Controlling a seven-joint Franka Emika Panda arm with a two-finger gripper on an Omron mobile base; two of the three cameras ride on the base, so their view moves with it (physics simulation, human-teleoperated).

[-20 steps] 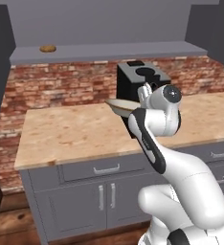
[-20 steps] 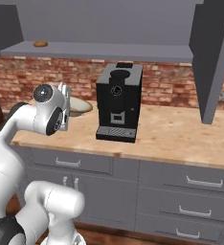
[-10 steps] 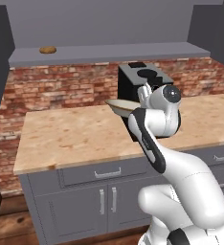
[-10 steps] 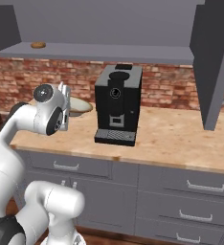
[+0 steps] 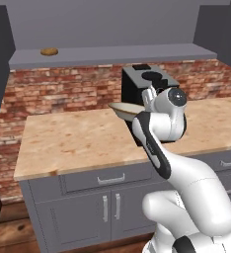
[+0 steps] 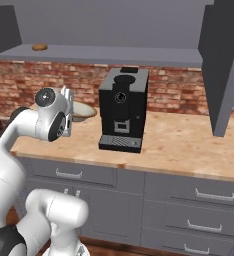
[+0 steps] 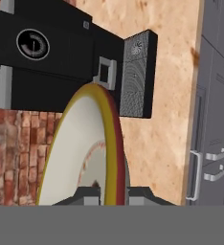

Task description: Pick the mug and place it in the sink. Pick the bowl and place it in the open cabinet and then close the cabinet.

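The tall black box-shaped coffee machine (image 6: 123, 108) stands mid-frame on the tan speckled countertop (image 5: 73, 141), just beside the shallow cream bowl with a tan rim (image 5: 123, 109) and blocking the way right. At left of the left base view the countertop lies bare. At top, the grey open shelf (image 5: 112, 53) carries a small brown lump (image 5: 49, 51) at upper left; the rest is free.

We find the premises to be a domestic kitchen, computer-rendered. A tan stone-pattern bench (image 5: 83, 138) runs along a red brick backsplash (image 5: 63, 94). Beneath it we note grey base cabinets (image 6: 189, 210) with drawers and silver bar handles. A black coffee machine (image 6: 123, 109) stands on the bench. Above, an open grey wall cabinet (image 6: 224, 65) hangs, its shelf (image 5: 112, 54) carrying a small brown round item (image 5: 49, 51).
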